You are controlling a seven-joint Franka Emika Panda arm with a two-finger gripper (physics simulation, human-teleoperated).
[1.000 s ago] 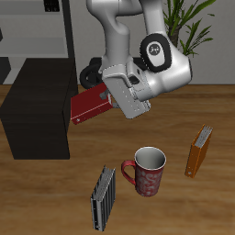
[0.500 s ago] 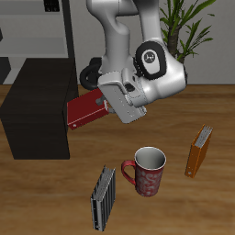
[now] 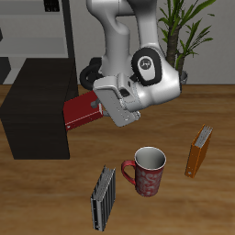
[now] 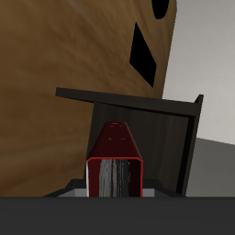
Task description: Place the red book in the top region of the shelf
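The red book [image 3: 81, 111] is held in the air, tilted, in my gripper [image 3: 99, 106], which is shut on it. It hangs just beside the near end of the low black shelf [image 3: 35, 103], well below the shelf's flat top. In the wrist view the red book [image 4: 115, 161] points toward the shelf's dark edge [image 4: 128, 96], with its page edge facing the camera. The fingers show at both sides of the book.
A red patterned mug [image 3: 147, 171] stands near the table's front. A grey striped book [image 3: 103, 196] stands beside it at the front edge. An orange-yellow book [image 3: 197, 151] stands farther out. A tall thin-framed rack [image 3: 41, 32] and a plant [image 3: 184, 27] are at the back.
My gripper has carried the red book sideways toward the black shelf and slightly down. The mug and the other books have not moved.
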